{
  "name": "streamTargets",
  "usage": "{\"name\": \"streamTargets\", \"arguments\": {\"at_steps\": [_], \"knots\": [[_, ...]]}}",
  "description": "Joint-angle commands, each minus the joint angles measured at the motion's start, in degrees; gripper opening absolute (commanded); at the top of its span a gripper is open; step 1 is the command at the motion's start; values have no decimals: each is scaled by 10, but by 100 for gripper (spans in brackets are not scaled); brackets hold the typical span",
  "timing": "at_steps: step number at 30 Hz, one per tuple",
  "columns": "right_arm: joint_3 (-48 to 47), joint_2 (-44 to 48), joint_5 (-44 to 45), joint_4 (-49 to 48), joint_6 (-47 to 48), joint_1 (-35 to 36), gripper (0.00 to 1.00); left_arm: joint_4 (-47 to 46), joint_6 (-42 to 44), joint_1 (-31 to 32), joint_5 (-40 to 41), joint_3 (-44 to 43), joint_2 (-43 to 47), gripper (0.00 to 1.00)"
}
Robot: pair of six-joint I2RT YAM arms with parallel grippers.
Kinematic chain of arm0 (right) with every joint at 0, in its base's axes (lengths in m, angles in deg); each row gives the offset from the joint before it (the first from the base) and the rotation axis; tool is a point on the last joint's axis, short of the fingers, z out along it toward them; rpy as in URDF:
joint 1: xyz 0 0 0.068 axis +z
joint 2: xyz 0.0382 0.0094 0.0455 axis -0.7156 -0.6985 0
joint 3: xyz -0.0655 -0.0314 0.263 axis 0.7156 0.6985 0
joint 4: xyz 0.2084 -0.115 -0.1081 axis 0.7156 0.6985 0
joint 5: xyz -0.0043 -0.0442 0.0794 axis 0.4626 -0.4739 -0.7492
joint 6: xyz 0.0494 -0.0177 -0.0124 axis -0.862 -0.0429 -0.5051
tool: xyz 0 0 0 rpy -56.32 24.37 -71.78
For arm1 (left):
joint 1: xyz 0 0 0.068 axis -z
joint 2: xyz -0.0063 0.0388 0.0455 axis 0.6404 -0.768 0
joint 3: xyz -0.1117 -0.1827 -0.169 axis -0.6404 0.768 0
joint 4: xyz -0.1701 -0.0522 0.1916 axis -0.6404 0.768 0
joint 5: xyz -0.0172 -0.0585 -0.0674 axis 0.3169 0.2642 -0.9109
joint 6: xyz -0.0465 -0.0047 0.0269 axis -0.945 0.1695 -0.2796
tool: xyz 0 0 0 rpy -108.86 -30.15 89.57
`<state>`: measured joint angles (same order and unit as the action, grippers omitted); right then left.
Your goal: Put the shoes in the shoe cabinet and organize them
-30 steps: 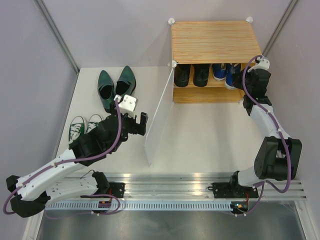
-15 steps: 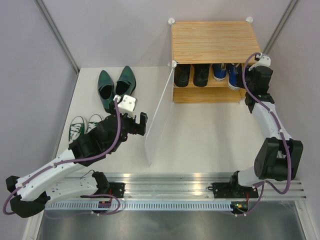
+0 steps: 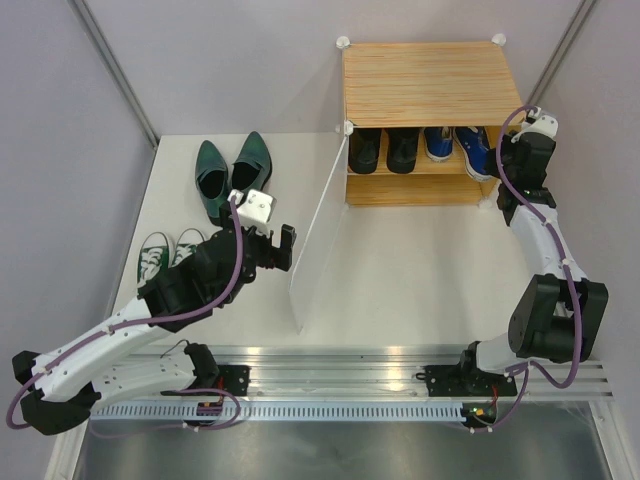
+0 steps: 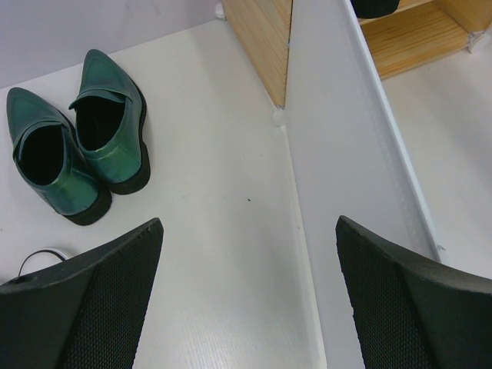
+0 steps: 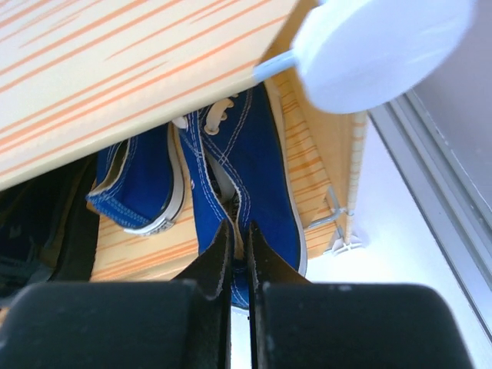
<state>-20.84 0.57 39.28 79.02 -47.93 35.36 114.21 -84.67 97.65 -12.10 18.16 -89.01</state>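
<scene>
At one o'clock on the table (image 3: 420, 270) the shoe cabinet (image 3: 425, 85) stands with its door (image 3: 315, 240) swung out toward seven o'clock, leaving the shelf open from the front. The black shoes (image 3: 385, 150) sit side by side on the shelf at its nine o'clock end. The blue sneakers (image 5: 231, 177) are at its three o'clock end, and the outer one lies askew with part of it past the shelf edge.

The right tool (image 5: 238, 231) is clenched, its tip right at that crooked sneaker. It is probably there to nudge the sneaker straight. I cannot tell whether it pinches the canvas.

The left tool (image 4: 247, 223) is released, its fingers spread wide. It hovers with the door's free edge just beside its right finger, apparently to keep the door from swinging back.

Two pairs wait outside. The dark green shoes (image 3: 232, 175) are at ten o'clock, and the green sneakers (image 3: 165, 255) are at nine o'clock, partly under the left arm.
</scene>
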Motion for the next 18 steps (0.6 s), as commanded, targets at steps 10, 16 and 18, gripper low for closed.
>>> {"name": "streamTargets", "arguments": {"at_steps": [10,16,18], "knots": [[-19,-6,118,-73,-115,-7,1,-16,7,-7,-5,-1,-9,95],[-16,-31,101,-111,-154,-7,1,-16,7,-10,-4,-1,-10,95],[-19,-40,97,-113,-159,-7,1,-16,7,-12,-4,-1,-9,95]]}}
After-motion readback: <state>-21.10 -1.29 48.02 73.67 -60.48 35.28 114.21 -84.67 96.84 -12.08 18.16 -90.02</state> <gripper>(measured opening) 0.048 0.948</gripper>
